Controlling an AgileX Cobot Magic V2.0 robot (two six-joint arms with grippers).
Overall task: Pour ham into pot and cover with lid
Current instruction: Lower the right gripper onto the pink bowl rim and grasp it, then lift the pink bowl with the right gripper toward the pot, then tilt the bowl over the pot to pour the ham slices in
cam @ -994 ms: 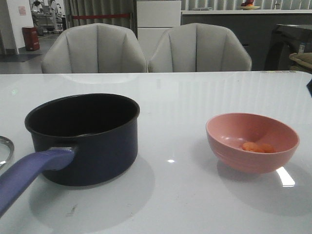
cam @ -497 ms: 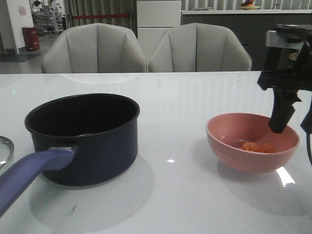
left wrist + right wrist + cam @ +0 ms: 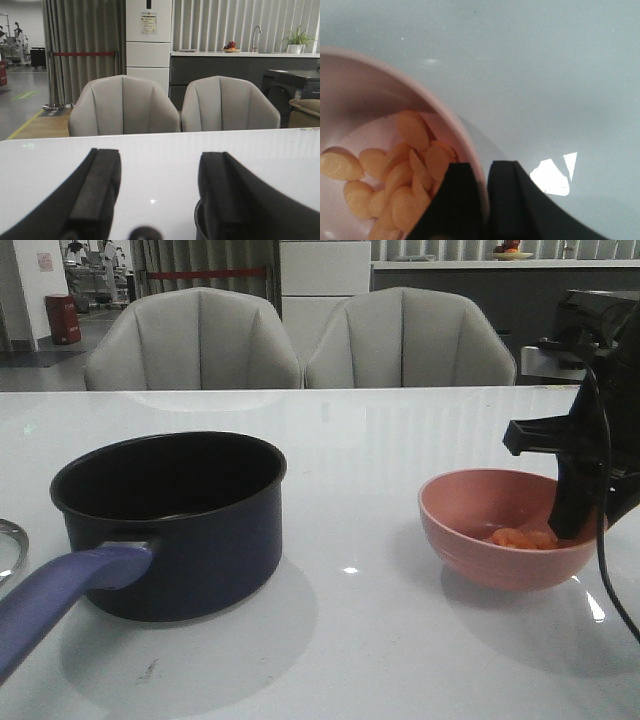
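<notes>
smooth pink bowl [image 3: 500, 540], lower right, holds flat oval orange ham [image 3: 395, 180]; right gripper [image 3: 482, 195] pinches its rim; left gripper [image 3: 157, 200] spread.

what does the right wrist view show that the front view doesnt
Only the right wrist view shows the right hand shut on the pink bowl's rim, one finger inside and one outside, and the ham as many separate oval slices.

Only the front view shows the pot with its long handle, the lid's edge at the far left, and two chairs.

Both show the bowl, the ham, the right hand and the white table.
</notes>
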